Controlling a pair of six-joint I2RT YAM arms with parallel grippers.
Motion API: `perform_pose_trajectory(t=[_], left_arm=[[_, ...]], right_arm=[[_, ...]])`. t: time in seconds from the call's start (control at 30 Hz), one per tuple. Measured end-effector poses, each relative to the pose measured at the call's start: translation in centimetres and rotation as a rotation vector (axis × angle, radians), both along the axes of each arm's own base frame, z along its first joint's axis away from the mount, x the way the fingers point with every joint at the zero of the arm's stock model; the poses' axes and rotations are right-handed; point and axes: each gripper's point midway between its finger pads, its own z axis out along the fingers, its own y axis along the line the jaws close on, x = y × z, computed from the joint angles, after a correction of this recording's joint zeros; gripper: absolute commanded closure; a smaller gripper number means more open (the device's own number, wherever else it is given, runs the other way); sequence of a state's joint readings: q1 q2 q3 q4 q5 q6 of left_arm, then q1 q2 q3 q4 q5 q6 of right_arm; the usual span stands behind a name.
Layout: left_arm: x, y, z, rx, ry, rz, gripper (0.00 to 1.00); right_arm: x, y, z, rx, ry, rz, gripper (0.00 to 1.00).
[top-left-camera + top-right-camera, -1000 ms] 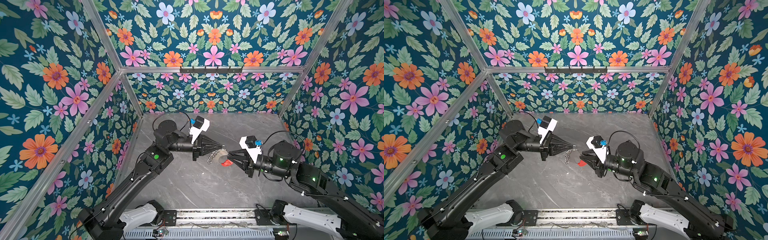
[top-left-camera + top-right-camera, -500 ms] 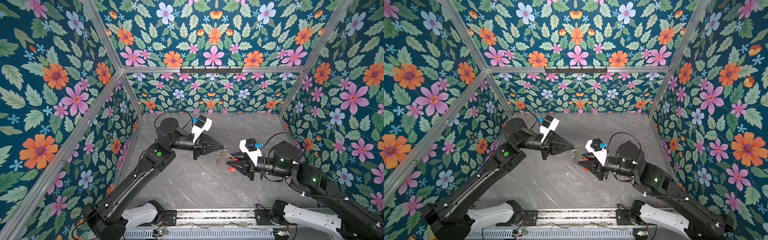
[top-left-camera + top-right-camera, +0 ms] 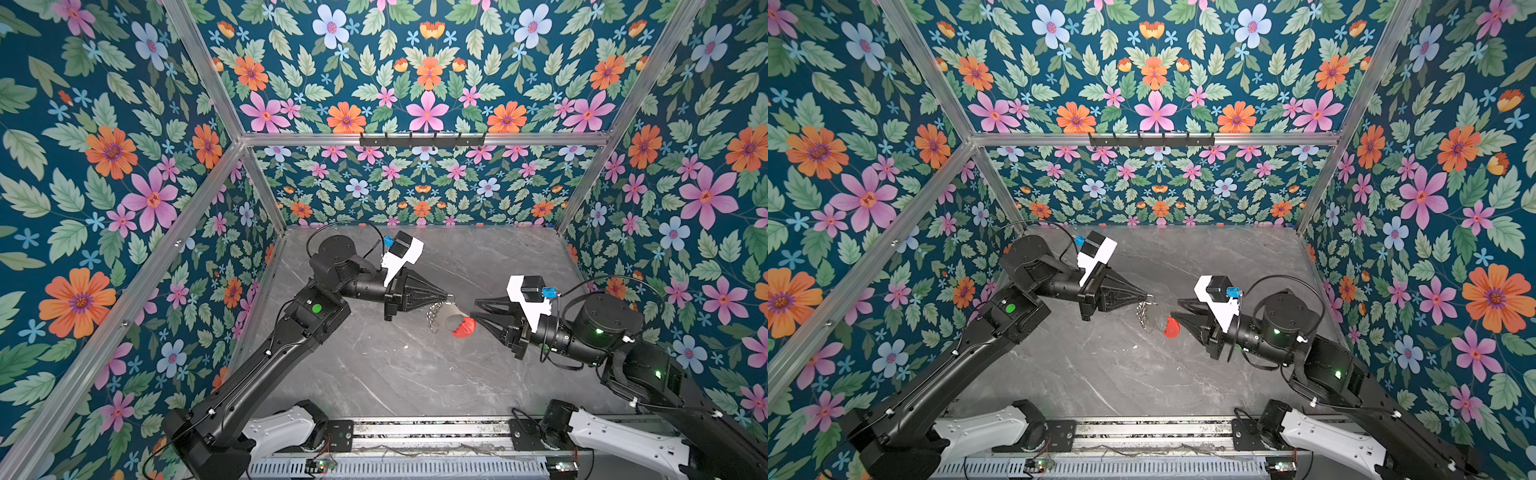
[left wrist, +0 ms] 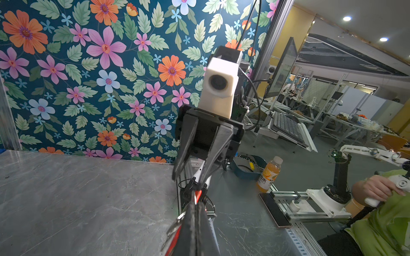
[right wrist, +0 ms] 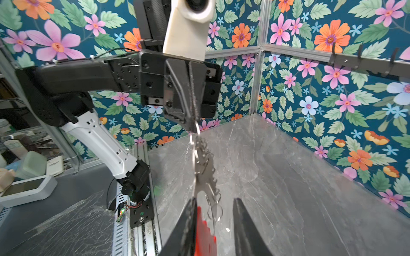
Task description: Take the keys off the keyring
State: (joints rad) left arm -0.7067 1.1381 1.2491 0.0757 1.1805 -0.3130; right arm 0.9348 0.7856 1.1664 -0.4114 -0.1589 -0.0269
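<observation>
The keyring (image 3: 451, 321), a grey crescent plate with a red strip (image 3: 464, 327) and a fringe of silver loops (image 3: 434, 316), hangs above the table (image 3: 395, 374) from my left gripper (image 3: 450, 296). That gripper is shut on the ring at the keyring's top. In the right wrist view the plate (image 5: 204, 170) dangles edge-on below the left gripper (image 5: 194, 124). My right gripper (image 5: 214, 200) is part open just right of the keyring, with nothing between its fingers. The keys are hidden: I cannot tell one among the loops.
Floral walls (image 3: 124, 208) close off the left, back and right. A black hook rail (image 3: 419, 139) runs along the back wall. Metal rails and both arm bases (image 3: 415, 432) line the front edge. A small pale speck (image 3: 405, 347) lies on the table below the keyring.
My right gripper has drawn back a little to the right and its jaws stand wider. The left gripper has hardly moved, but the keyring now hangs turned with its grey face showing.
</observation>
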Motion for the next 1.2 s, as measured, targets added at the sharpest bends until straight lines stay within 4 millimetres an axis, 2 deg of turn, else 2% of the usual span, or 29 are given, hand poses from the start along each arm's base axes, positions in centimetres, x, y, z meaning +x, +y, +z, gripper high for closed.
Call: perform_pose_trajectory(t=[0.2, 0.63, 1.0, 1.2], left_arm=[[-0.3, 0.0, -0.2, 0.002, 0.017, -0.023, 1.0], [-0.5, 0.0, -0.5, -0.002, 0.029, -0.049, 1.0], [-0.5, 0.0, -0.3, -0.011, 0.031, -0.047, 1.0], [-0.5, 0.0, -0.3, -0.013, 0.028, -0.048, 1.0]], right_arm=[[1.0, 1.2, -1.3, -0.044, 0.028, -0.001, 0.64], [-0.1, 3.3, -0.9, -0.007, 0.018, 0.125, 0.6], [0.0, 3.5, -0.5, 0.012, -0.003, 0.124, 0.65], [-0.4, 3.0, -0.2, 0.018, -0.03, 0.127, 0.6]])
